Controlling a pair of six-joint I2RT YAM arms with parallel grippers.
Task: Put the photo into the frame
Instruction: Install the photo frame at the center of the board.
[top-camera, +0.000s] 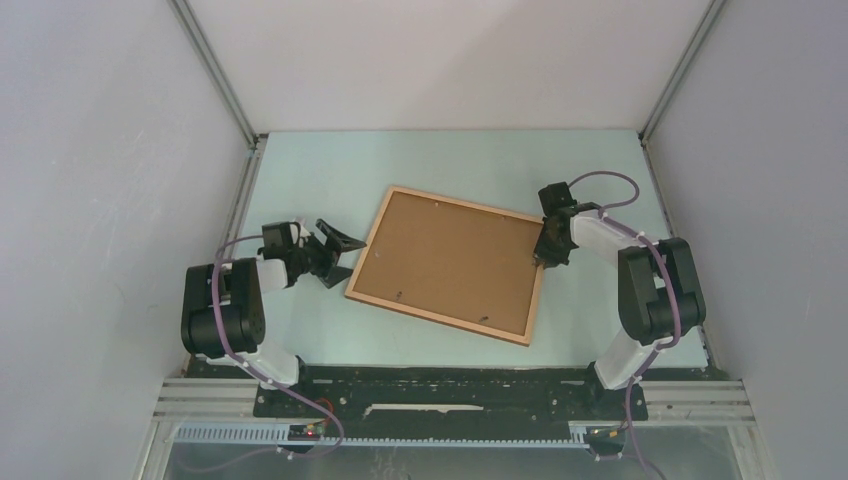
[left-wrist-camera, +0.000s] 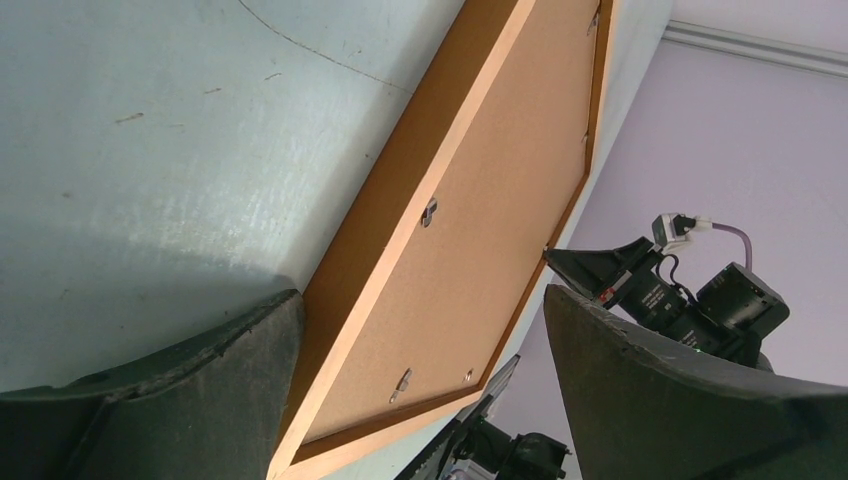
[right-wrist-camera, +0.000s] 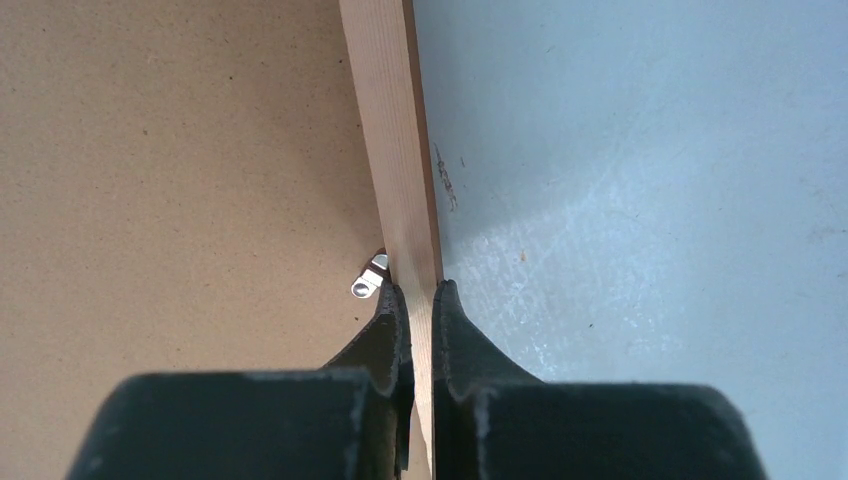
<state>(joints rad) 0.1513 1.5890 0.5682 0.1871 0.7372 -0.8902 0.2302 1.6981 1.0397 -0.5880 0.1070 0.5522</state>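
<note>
The frame (top-camera: 447, 262) lies back-up on the table, a thin light wooden rim round a brown fibreboard panel with small metal clips. My right gripper (top-camera: 550, 250) is shut on the frame's right rail (right-wrist-camera: 405, 200), one finger inside by a metal clip (right-wrist-camera: 367, 281), one outside. My left gripper (top-camera: 338, 255) is open at the frame's left edge, its fingers apart on either side of the near corner in the left wrist view (left-wrist-camera: 420, 260). The photo is not in view.
Grey enclosure walls (top-camera: 120, 150) stand on both sides and at the back. The pale green tabletop (top-camera: 470, 160) extends behind the frame. The black base rail (top-camera: 450, 385) runs along the near edge.
</note>
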